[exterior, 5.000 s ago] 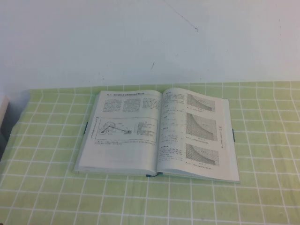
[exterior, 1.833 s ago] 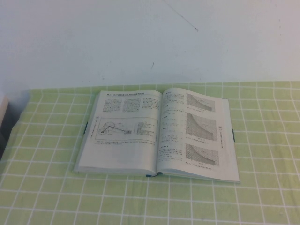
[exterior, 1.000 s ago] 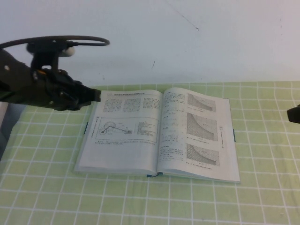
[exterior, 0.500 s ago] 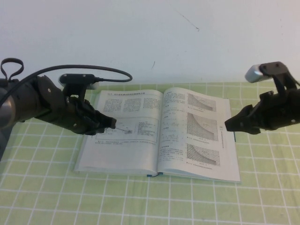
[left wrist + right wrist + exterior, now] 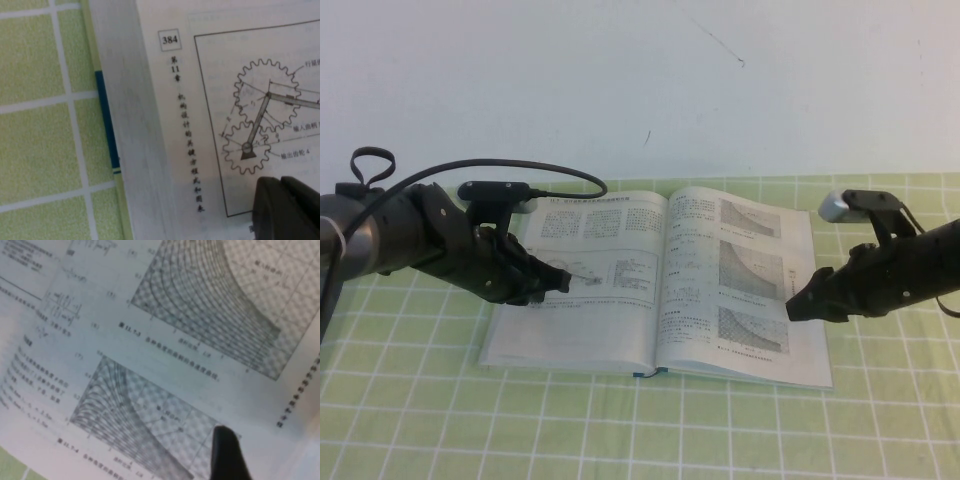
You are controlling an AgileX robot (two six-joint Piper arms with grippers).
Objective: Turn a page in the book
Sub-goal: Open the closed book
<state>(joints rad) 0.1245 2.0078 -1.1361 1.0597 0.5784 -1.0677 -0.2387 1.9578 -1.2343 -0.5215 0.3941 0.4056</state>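
Note:
The book (image 5: 710, 290) lies open and flat in the middle of the table, with text and a gear diagram on its left page and three grey graphs on its right page. My left gripper (image 5: 560, 283) is shut, its tip over the gear diagram on the left page (image 5: 200, 100); its fingers (image 5: 270, 200) show pressed together. My right gripper (image 5: 792, 308) is part open, its tip over the outer part of the right page by the lowest graph; in the right wrist view the dark tip (image 5: 222, 432) is just above that page (image 5: 150, 340).
A green checked tablecloth (image 5: 420, 400) covers the table and a white wall (image 5: 620, 80) stands behind. The book's teal cover edge (image 5: 107, 125) shows beside the page stack. A black cable (image 5: 550, 172) loops over my left arm.
Both arms have come into view from the sides and moved in over the book. In the last half second the right gripper moved left and down onto the right page; the left barely shifted.

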